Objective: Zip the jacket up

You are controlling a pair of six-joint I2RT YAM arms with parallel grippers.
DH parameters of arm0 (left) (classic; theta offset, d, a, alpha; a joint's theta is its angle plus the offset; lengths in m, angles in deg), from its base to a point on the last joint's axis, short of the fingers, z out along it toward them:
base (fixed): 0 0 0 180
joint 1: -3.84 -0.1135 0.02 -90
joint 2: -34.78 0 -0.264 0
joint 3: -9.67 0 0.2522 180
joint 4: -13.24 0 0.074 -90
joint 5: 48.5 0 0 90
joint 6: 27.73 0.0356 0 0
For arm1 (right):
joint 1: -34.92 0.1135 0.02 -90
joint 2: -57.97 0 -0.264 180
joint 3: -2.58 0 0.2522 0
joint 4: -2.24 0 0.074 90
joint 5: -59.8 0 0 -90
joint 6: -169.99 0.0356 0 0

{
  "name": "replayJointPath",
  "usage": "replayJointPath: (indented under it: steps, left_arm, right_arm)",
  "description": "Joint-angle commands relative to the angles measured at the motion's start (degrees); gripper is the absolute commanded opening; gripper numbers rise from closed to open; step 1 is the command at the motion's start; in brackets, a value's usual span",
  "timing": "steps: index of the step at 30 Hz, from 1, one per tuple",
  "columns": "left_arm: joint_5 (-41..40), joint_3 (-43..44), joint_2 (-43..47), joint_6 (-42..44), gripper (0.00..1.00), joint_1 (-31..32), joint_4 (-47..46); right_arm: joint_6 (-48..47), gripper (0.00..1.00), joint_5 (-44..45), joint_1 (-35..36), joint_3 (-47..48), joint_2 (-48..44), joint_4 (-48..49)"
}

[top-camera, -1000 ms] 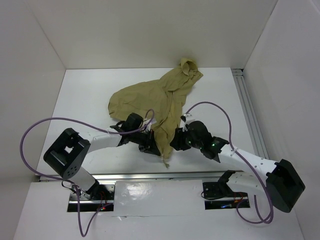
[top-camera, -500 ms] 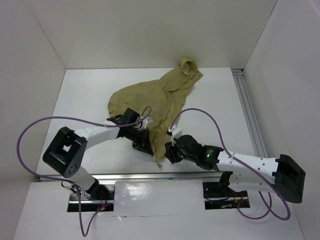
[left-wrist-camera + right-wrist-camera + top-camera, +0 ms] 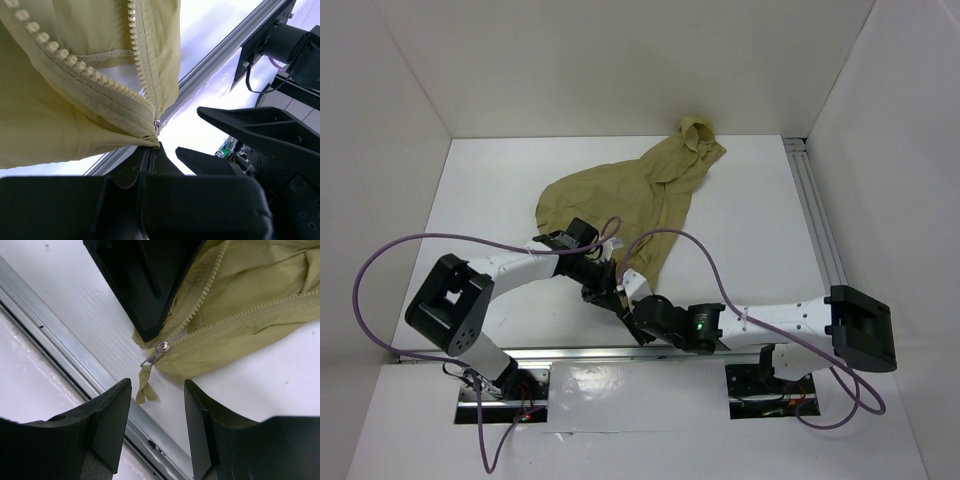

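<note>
The olive-tan jacket (image 3: 640, 195) lies crumpled mid-table, its hood toward the back wall. My left gripper (image 3: 608, 292) is shut on the jacket's bottom hem (image 3: 142, 139), just below the zipper's lower end. The two rows of zipper teeth (image 3: 137, 65) spread apart above that point. In the right wrist view the metal zipper slider (image 3: 161, 347) sits at the hem, with a fabric pull tab (image 3: 144, 386) hanging down. My right gripper (image 3: 156, 407) is open, its fingers on either side of and just short of the pull tab. In the top view the right gripper (image 3: 632, 308) is close beside the left one.
The white table (image 3: 490, 200) is boxed in by white walls. A metal rail (image 3: 620, 352) runs along the near edge just below both grippers, and another rail (image 3: 815, 220) runs along the right side. A purple cable (image 3: 670, 232) loops over the jacket.
My right arm has swung left and toward the near edge, bringing its open gripper to the jacket's bottom end. My left gripper has shifted slightly, still holding the hem.
</note>
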Motion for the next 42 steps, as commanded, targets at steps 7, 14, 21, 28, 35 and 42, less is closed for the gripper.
replayJointPath:
  steps: [7,14,21,28,35,42]
  left_arm:
    - [0.5,-0.2,1.9,0.5,0.00,-0.4,1.1]
    - [0.5,-0.2,1.9,0.5,0.00,-0.4,1.1]
    - [0.5,-0.2,1.9,0.5,0.00,-0.4,1.1]
    - [0.5,-0.2,1.9,0.5,0.00,-0.4,1.1]
    - [0.5,-0.2,1.9,0.5,0.00,-0.4,1.6]
    - [0.5,-0.2,1.9,0.5,0.00,-0.9,1.6]
  right_arm:
    - [-2.3,0.54,3.5,1.9,3.7,3.8,3.3]
    - [-2.8,0.54,4.2,3.0,4.7,6.6,3.8]
    - [-1.6,0.54,9.1,4.8,7.0,9.7,2.6]
    - [-0.5,0.48,11.2,5.3,7.0,10.9,1.5]
    - [1.1,0.35,13.5,5.3,8.1,12.1,-1.0]
    - [1.6,0.26,13.5,5.3,8.1,11.1,-2.1]
